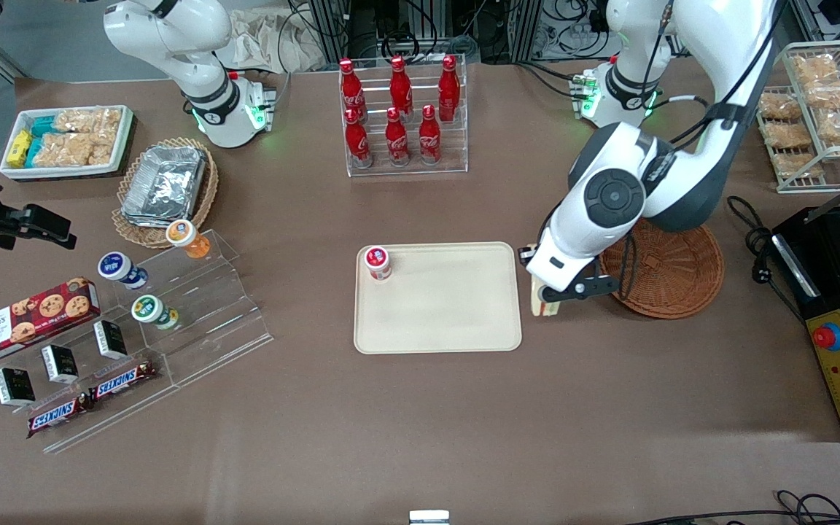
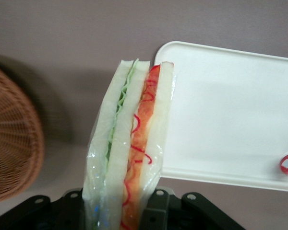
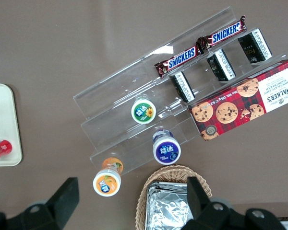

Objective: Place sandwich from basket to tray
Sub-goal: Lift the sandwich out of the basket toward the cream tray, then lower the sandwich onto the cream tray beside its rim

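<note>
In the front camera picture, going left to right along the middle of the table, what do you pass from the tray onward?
Tray → gripper holding the sandwich → basket.

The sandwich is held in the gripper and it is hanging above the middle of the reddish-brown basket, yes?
Not quite. The gripper does hold the sandwich, but not above the middle of the basket. The left wrist view shows it between the basket and the tray, over the bare table beside the tray's rim. The front view agrees.
</note>
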